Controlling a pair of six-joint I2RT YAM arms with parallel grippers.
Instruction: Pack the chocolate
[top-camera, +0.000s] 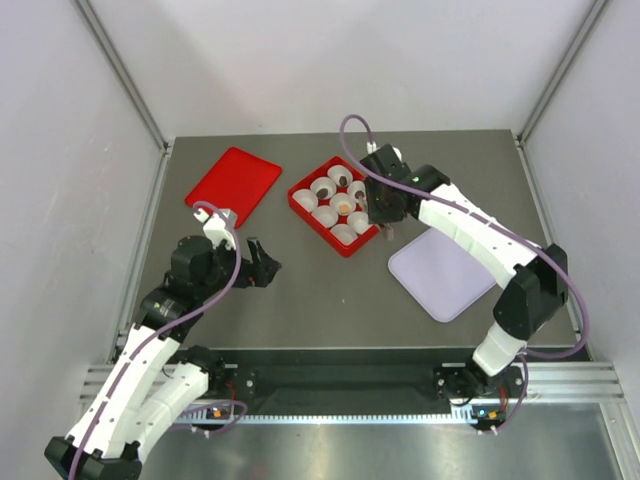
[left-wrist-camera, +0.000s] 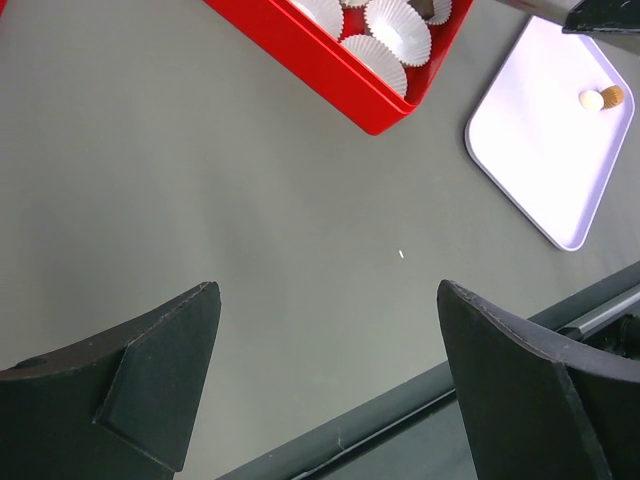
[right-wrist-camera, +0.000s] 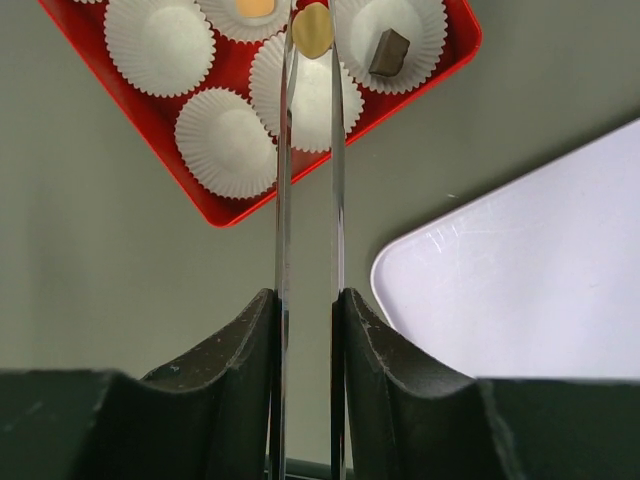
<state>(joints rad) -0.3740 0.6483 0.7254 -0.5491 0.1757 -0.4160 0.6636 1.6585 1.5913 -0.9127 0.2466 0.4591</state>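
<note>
Above the red box (right-wrist-camera: 455, 55), we list one tan chocolate (right-wrist-camera: 313, 30) in tweezers (right-wrist-camera: 285, 200) clamped by our nearly closed right end effector (right-wrist-camera: 308, 300), empty paper cup (right-wrist-camera: 310, 115) just beneath; left end effector (left-wrist-camera: 325, 290) wide open, empty.

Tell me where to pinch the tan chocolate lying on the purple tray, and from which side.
Pinch the tan chocolate across its rounded sides with the tweezers, probably straight down from above: it sits low on the flat purple tray, open overhead. A paler piece lies right beside it, so set the tips on the two free sides.
</note>
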